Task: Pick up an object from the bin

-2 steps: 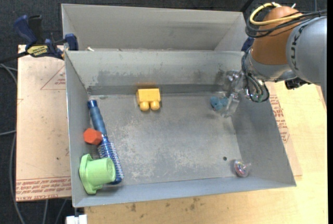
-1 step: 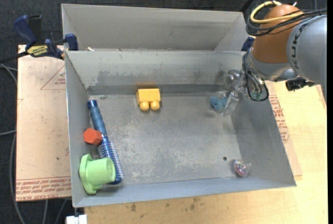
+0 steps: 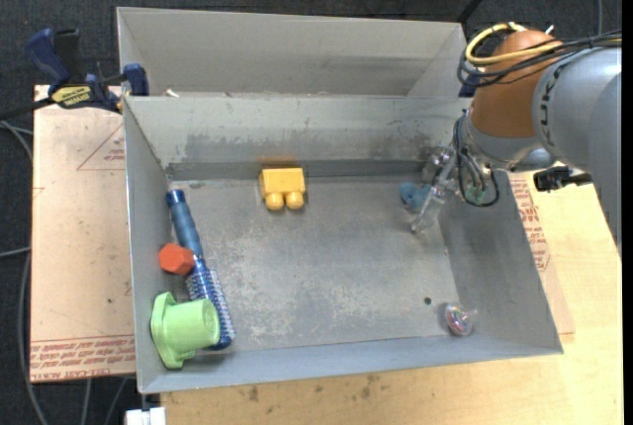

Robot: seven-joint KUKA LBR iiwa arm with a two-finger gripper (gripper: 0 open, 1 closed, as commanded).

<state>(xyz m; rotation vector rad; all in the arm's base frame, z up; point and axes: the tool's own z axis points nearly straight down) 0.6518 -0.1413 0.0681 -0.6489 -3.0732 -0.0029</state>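
**Camera view, bin seen from above.** I read the claw (image 3: pixel 431 201) as low inside the grey metal bin (image 3: pixel 326 314). It is well off toward the view's right of the yellow plastic block with two round knobs (image 3: pixel 283 188), and about level with it.

A small blue lump of a thing (image 3: pixel 411 195) lies on the block's side of the claw. It is just beside the claw or touching it, and I cannot tell which. Nor can I tell whether the claw is apart, together or clamped on it.

- **Below and left of the block:** a blue-handled brush (image 3: pixel 195 260), a small orange-red piece (image 3: pixel 176 260) against it, and a pale green plastic cup (image 3: pixel 184 326) lying on its side.
- **Below and right of the block, well apart:** a small clear ball (image 3: pixel 457 320).

**Risks, as I judge them:** the blue thing sits close to the bin's sloping wall (little room to straddle it). A closing claw may therefore nudge it aside, or pinch only an edge and lose it on the lift. Too deep a descent would scrape the bin floor.
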